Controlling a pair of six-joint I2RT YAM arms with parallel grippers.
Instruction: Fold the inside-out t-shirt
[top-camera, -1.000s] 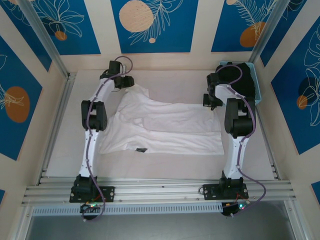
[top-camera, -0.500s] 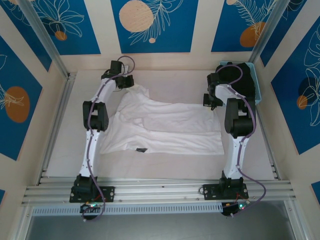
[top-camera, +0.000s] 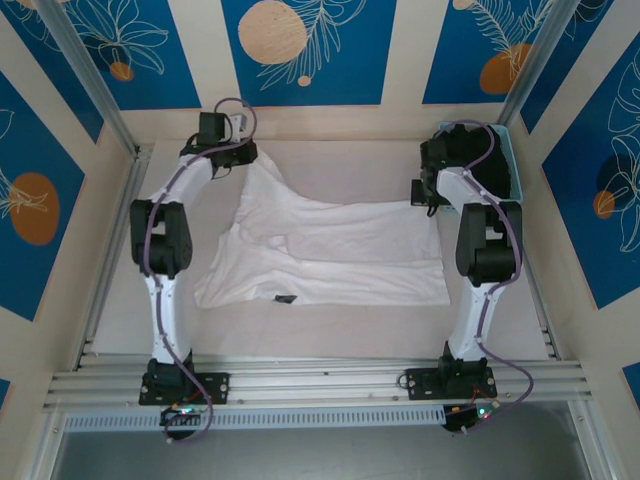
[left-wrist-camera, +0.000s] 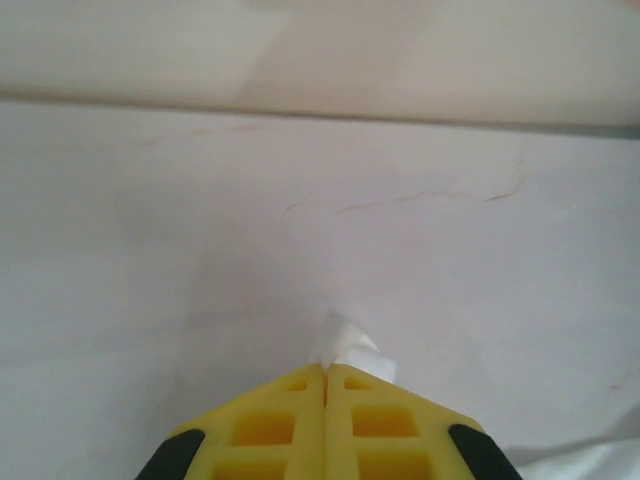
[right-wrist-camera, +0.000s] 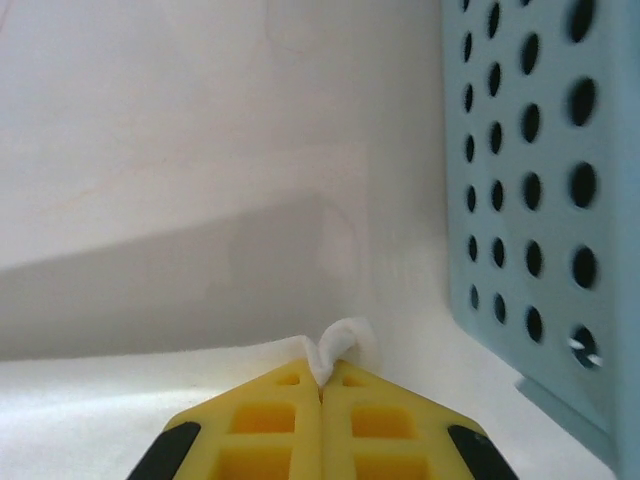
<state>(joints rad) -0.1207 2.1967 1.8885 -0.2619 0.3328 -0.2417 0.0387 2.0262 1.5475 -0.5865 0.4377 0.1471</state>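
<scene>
Blue leaf-print panels (top-camera: 300, 60) ring the pale tabletop (top-camera: 330, 335), and the white t-shirt (top-camera: 330, 250) sprawls wrinkled across mid-frame. Left fingers (left-wrist-camera: 270, 430), upper left, pinched tight on a nub of its cloth. Right fingers (right-wrist-camera: 375, 420), upper right, clamped on another corner, just beside the perforated blue basket (right-wrist-camera: 540, 200).

White table (top-camera: 350, 325), wrinkled white t-shirt (top-camera: 330, 250) spread on it, blue basket (top-camera: 514, 170) at far-right corner
</scene>
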